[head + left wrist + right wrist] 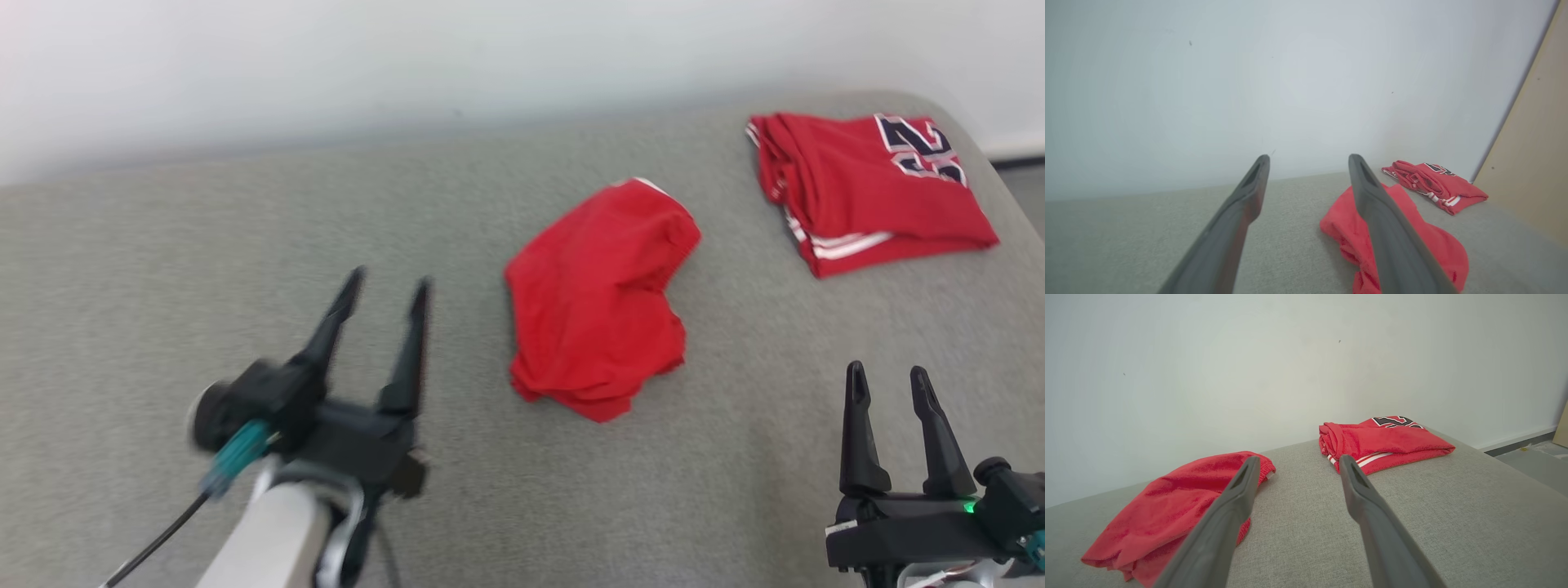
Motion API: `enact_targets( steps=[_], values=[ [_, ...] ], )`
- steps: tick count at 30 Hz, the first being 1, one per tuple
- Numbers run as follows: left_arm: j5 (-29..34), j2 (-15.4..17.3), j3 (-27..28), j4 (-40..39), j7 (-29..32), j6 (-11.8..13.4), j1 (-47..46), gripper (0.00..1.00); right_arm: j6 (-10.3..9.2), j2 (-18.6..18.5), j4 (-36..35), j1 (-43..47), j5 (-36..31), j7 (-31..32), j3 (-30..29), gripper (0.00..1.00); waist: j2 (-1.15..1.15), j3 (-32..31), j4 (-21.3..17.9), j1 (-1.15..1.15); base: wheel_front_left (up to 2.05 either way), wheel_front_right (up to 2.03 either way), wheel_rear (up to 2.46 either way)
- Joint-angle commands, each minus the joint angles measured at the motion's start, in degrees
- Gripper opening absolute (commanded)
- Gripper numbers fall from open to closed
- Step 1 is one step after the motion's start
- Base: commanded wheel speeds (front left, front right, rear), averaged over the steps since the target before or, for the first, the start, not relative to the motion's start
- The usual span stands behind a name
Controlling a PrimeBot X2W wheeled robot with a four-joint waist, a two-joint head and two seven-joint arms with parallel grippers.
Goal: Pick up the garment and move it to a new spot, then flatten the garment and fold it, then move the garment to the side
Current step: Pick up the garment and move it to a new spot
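At lower left of the head view the left gripper is seen blurred, with its fingers spread and empty. At lower right the right gripper is likewise spread and empty. The red garment is found crumpled at frame centre on the grey fabric surface, apart from a folded red jersey at upper right.

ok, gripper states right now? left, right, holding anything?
Left gripper: open, holding nothing; crumpled red garment lies free on the surface beside it.
Right gripper: open, holding nothing.
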Motion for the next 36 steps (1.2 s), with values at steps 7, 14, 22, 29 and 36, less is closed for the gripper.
enact_targets(
  steps=[7,14,22,29,36],
  values=[
    [3.43,3.4,8.83,-5.31,-0.15,1.4,10.79,1.0,-0.15,-1.22,0.16,2.07,-0.39,-0.03,-0.02,1.0,0.0,-6.13,6.27,0.0,0.0,0.0,0.0],
    [5.22,4.96,14.26,-7.29,-0.15,1.78,20.02,1.0,-0.15,-1.67,0.63,4.05,-0.03,-0.02,-0.01,1.0,0.0,-8.47,8.71,0.0,0.0,0.0,0.0],
    [5.21,3.86,15.93,-8.16,-0.16,1.59,27.31,1.0,-0.16,-1.54,0.95,6.86,0.22,0.26,0.4,1.0,0.0,-9.8,9.91,0.0,0.0,0.0,0.0],
    [6.3,2.91,16.58,-8.22,-0.16,1.05,29.79,1.0,-0.15,-1.52,1.13,8.5,0.23,0.58,0.67,1.0,0.0,-10.2,9.41,0.0,0.0,0.0,0.0],
    [7.51,1.95,17.74,-7.53,-0.16,-0.03,30.63,1.0,-0.16,-1.23,1.64,8.96,0.28,0.77,1.25,1.0,0.0,-10.34,8.96,0.0,0.0,0.0,0.0]
  ],
)
